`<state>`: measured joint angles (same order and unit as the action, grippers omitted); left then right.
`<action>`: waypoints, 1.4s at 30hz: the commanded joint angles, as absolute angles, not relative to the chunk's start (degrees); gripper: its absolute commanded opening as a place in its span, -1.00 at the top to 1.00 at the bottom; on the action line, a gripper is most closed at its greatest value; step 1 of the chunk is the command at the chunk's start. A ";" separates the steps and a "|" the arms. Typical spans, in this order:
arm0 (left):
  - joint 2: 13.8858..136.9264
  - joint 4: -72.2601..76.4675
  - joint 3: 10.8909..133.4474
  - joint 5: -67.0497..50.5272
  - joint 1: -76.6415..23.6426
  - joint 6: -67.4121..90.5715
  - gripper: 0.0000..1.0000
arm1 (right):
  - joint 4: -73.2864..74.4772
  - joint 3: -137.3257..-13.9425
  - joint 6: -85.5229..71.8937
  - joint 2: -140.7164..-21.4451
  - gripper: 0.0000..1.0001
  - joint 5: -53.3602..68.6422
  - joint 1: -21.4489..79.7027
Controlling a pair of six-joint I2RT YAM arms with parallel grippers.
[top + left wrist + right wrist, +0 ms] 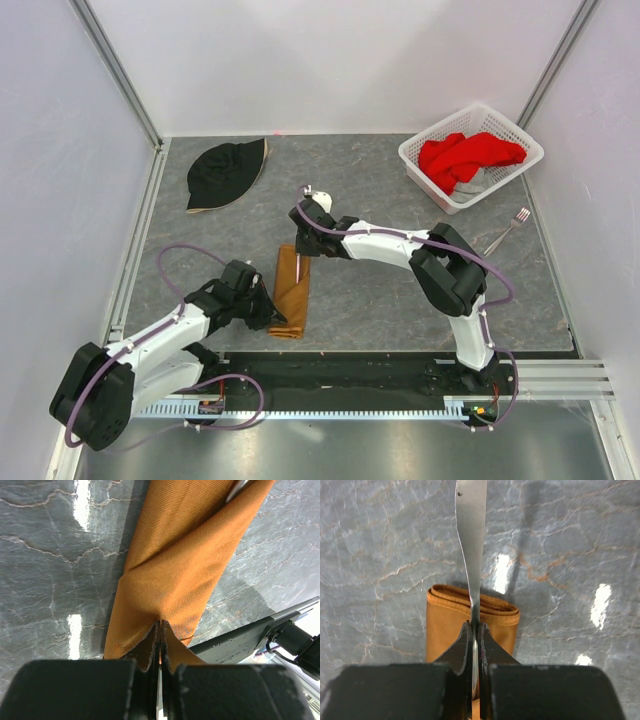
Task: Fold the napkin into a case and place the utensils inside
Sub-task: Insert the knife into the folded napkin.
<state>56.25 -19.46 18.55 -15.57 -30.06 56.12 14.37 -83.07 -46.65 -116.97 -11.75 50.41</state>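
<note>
"Napkin case (292, 293) ready?"

"Yes. It lies mid-table, folded narrow, lengthways between the arms. The left gripper (160, 630) is pinched tight on its near end."

"And the right gripper (474, 627)?"

"Clamped on the knife (471, 540), poised over the far end. The fork (508, 231) lies near the basket (418, 168), well apart."

"So we're loading?"

"I judge so. Next, the knife must slide into the mouth while the left anchors the cloth."

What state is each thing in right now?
case: folded, lying on the table.
knife: clamped in right gripper, over the case's far end.
fork: loose on the table, outside the case.
left gripper: shut on the case's near end.
red cloth: bunched in the basket.
black hat: lying flat.
</note>
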 commanded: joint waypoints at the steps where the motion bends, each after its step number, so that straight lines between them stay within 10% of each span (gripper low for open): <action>1: 56.69 -17.14 17.67 -15.73 -29.88 56.60 0.96 | 15.47 -82.71 -47.63 -115.23 1.00 -13.97 51.94; 42: 49.39 -30.50 19.16 -30.23 -29.97 54.05 0.96 | 22.85 -84.55 -52.82 -115.84 1.00 -10.90 53.35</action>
